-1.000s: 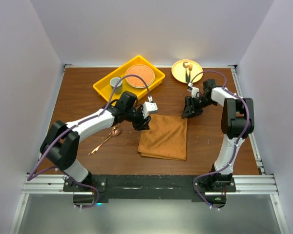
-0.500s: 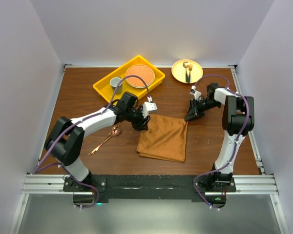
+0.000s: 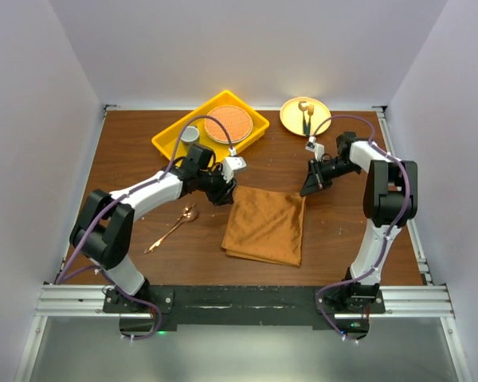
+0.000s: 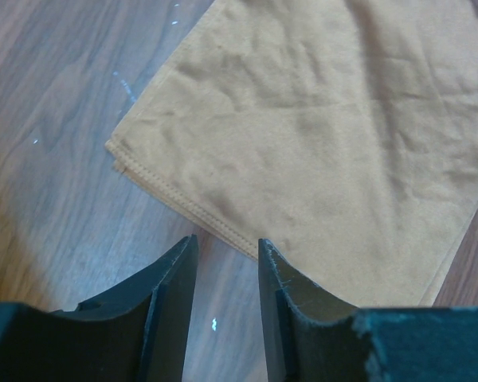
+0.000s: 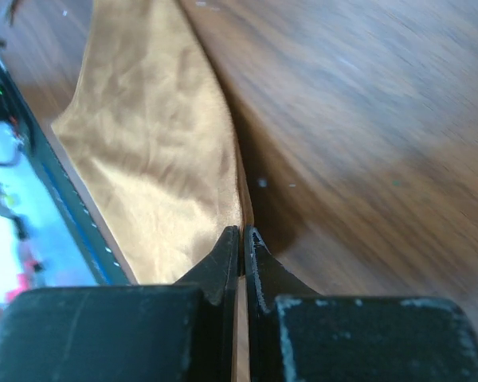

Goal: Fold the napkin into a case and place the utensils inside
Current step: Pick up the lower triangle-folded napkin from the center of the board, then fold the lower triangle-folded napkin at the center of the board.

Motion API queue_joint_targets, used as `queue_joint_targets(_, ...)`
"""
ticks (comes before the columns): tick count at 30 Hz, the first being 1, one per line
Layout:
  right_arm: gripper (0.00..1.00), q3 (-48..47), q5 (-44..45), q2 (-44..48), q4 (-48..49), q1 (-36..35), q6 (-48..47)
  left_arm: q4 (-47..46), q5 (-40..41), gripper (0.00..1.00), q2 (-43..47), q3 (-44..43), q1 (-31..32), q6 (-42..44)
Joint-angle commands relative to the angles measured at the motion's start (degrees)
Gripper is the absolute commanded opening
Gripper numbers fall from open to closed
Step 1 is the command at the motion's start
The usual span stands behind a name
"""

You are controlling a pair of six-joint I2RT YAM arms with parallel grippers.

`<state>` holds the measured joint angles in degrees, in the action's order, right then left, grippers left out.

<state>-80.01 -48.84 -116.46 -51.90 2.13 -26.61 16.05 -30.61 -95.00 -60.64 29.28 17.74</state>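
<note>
The right claw [image 5: 241, 234], spread a second ago, is now pinching the far right corner of the folded napkin [image 3: 264, 225]. The left claw [image 3: 225, 196] is backing off the far left corner, fingers spread and empty. The spoon [image 3: 174, 228] is lying left of the napkin.

A dark brown wooden table [image 3: 342, 231] is enclosed on three sides by plain pale walls: a back wall [image 3: 247, 48], a left wall [image 3: 32, 143] and a right wall [image 3: 454, 143]. At the near edge a silver metal rail [image 3: 72, 301] is mounted, and a dull grey surface [image 3: 239, 354] is seen below it. The wood is evenly lit, and small white flecks are shown on it in the wrist views.
</note>
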Motion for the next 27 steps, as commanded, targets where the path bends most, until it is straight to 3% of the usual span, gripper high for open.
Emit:
queue_joint_targets(1, 0.00, 1.60, 2.07, 6.51, 0.47, -3.43, -6.95, 0.56, 1.17, 0.43, 3.24, -1.50, -1.76, -2.62)
queue_joint_targets(9, 0.00, 5.82, 9.90, 12.66, 4.88, -8.19, -12.84, 3.45, 2.04, 0.52, 6.49, -2.02, -5.28, -3.06)
queue_joint_targets(17, 0.00, 8.55, 12.53, 17.85, 2.77, -13.81, -22.16, 4.16, 2.75, 0.56, 7.37, -2.29, -8.09, -5.25)
queue_joint_targets(27, 0.00, 19.26, 16.84, 26.11, 4.17, -22.95, -37.35, 5.83, 3.72, 0.58, 7.81, -2.02, -9.85, -4.12)
